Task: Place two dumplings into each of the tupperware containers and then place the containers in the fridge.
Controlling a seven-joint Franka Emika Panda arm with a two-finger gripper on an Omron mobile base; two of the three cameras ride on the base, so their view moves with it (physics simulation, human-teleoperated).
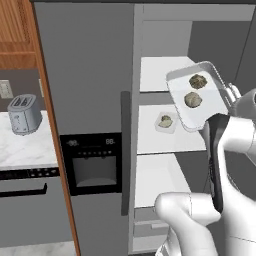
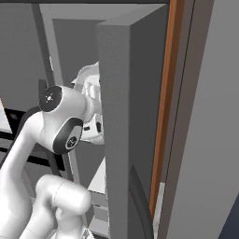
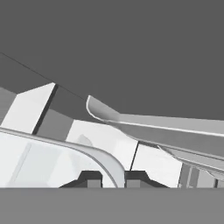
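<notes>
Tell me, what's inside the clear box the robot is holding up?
Two dumplings lie inside the clear box, one above the other in the left base view. The gripper pinches its rim. The box's underside can't be seen.

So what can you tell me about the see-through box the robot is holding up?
The tupperware container is a shallow rectangular tray of clear, whitish plastic with low walls and rounded corners. It is tilted and lifted in the air in front of the open fridge, level with the upper white shelves. Two lumpy olive-tan dumplings sit inside it. In the hand view the claw is pinched shut on its curved rim. A second small container rests on a shelf behind it.
</notes>
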